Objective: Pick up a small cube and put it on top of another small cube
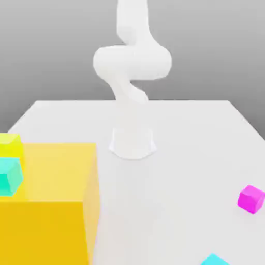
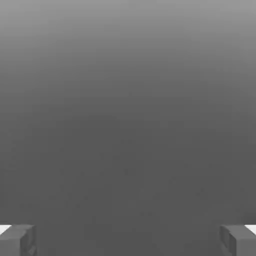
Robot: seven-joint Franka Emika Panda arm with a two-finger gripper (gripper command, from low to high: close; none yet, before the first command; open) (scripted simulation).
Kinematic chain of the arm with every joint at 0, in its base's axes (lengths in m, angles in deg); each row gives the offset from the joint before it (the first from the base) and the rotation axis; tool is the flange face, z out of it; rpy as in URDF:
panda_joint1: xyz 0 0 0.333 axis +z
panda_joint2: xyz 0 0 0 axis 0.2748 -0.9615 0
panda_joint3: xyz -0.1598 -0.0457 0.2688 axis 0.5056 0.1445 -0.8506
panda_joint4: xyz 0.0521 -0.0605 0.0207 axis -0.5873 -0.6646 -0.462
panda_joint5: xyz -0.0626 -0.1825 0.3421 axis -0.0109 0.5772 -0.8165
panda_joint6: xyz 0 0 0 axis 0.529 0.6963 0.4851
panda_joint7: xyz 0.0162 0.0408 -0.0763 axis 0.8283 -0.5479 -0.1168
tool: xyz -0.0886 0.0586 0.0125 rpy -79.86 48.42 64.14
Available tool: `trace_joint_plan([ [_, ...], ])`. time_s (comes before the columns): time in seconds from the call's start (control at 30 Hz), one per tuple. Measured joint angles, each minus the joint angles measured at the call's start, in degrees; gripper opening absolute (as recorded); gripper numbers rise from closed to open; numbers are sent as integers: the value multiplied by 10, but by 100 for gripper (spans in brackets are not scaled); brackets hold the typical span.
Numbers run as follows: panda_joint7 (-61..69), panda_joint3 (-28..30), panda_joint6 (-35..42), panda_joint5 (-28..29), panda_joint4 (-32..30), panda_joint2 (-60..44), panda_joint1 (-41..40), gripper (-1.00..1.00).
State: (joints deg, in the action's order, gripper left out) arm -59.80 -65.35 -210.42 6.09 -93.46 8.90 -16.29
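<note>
The hand (image 2: 128, 240) stood wide open and held nothing, its two fingertips (image 2: 17, 240) cut off at the corners of the hand view over bare grey. On the white bench (image 1: 196, 134) the small cube (image 1: 251, 199) sat free near the exterior view's right edge. The cyan cube (image 1: 215, 260) lay near it, mostly cut off by the lower border. The big yellow block (image 1: 52, 207) ran off the frame, with a turquoise cube (image 1: 9, 176) and a yellow-green cube (image 1: 10, 145) partly cropped on top of it
</note>
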Motion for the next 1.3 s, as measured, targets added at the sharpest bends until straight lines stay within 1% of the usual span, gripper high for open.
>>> trace_joint_plan([
  [0.33, -93, -148, -78, 95, -45, -211, -1, 0],
  [0.53, -151, -212, -122, 157, -71, -337, 21, 0],
  [0.63, -175, -232, -146, 181, -84, -398, 55, 0],
  [0.73, -190, -243, -172, 192, -99, -455, 86, 0],
  [0.87, -192, -272, -212, 181, -120, -523, 113, 0],
  [0.9, -195, -277, -222, 181, -123, -539, 120, 0],
  [0.97, -214, -261, -243, 205, -119, -571, 140, 0],
  [1.13, -279, -175, -296, 290, -98, -649, 211, 0],
  [1.17, -284, -164, -302, 297, -96, -657, 221, -100],
  [1.3, -285, -164, -303, 297, -96, -657, 221, -100],
])
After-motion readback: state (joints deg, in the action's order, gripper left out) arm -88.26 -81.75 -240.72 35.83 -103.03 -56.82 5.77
